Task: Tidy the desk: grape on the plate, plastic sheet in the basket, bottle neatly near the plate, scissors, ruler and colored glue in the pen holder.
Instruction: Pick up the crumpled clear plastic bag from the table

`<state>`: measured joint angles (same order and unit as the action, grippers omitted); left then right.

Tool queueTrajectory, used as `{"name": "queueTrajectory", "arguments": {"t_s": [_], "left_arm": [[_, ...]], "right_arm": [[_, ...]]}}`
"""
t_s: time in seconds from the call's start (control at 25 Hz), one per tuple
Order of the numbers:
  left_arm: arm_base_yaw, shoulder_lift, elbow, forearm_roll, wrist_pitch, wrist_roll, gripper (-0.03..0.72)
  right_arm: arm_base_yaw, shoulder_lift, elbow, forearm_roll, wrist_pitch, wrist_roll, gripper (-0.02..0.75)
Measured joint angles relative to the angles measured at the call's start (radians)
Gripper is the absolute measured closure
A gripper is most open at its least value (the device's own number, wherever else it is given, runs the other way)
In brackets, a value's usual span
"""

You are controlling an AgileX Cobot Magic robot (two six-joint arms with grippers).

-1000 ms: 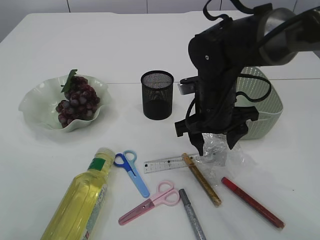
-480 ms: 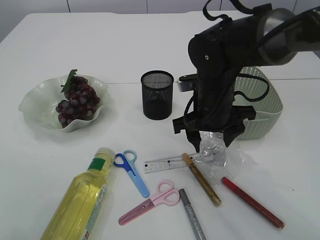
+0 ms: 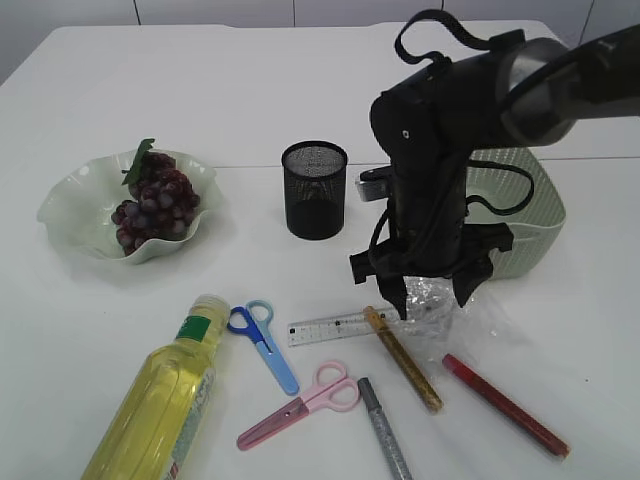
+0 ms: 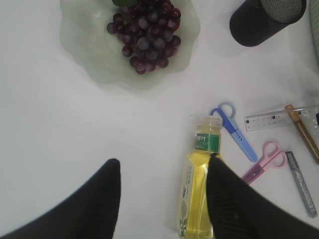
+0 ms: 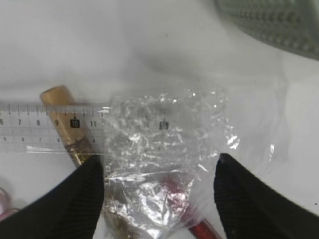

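Note:
My right gripper [image 3: 433, 298] is open, its fingers on either side of the crumpled clear plastic sheet [image 3: 455, 318], which lies on the table in front of the green basket [image 3: 535, 215]. In the right wrist view the sheet [image 5: 164, 149] lies between the fingertips [image 5: 92, 172], over the red glue stick [image 5: 199, 230]. My left gripper [image 4: 163, 160] is open above the table, one finger over the yellow bottle [image 4: 197, 194]. The grapes [image 3: 155, 205] lie on the plate [image 3: 70, 200]. The ruler [image 3: 325, 328], blue scissors [image 3: 262, 340], pink scissors [image 3: 300, 405] and gold [image 3: 402, 358], red [image 3: 505, 405] and silver [image 3: 385, 430] glue sticks lie on the table.
The black mesh pen holder [image 3: 314, 190] stands upright behind the ruler, left of the right arm. The bottle [image 3: 160, 400] lies on its side at the front left. The left arm is out of the exterior view.
My right gripper rose a little, then came down again over the plastic sheet, still open. The sheet stays on the table. Nothing else has moved.

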<state>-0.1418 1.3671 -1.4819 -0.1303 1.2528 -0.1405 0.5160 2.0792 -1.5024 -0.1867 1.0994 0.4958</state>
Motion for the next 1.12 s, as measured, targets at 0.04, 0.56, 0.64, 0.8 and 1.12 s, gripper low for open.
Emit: {"name": "queueTrajectory", "arguments": {"t_s": [0.04, 0.56, 0.64, 0.8, 1.12], "left_arm": [[0.0, 0.0, 0.0, 0.0, 0.0, 0.002, 0.281], [0.0, 0.0, 0.0, 0.0, 0.0, 0.021, 0.281], [0.0, 0.0, 0.0, 0.0, 0.0, 0.025, 0.281], [0.0, 0.0, 0.0, 0.004, 0.0, 0.028, 0.281], [0.0, 0.0, 0.0, 0.021, 0.0, 0.03, 0.281]], "right_arm": [[0.0, 0.002, 0.0, 0.004, 0.001, 0.0, 0.232], [0.006, 0.004, -0.05, -0.059, 0.101, 0.0, 0.232], [0.006, 0.004, -0.064, -0.061, 0.103, 0.002, 0.232], [0.007, 0.004, -0.082, -0.062, 0.104, 0.002, 0.232], [0.007, 0.004, -0.082, -0.043, 0.108, 0.018, 0.232]]}}
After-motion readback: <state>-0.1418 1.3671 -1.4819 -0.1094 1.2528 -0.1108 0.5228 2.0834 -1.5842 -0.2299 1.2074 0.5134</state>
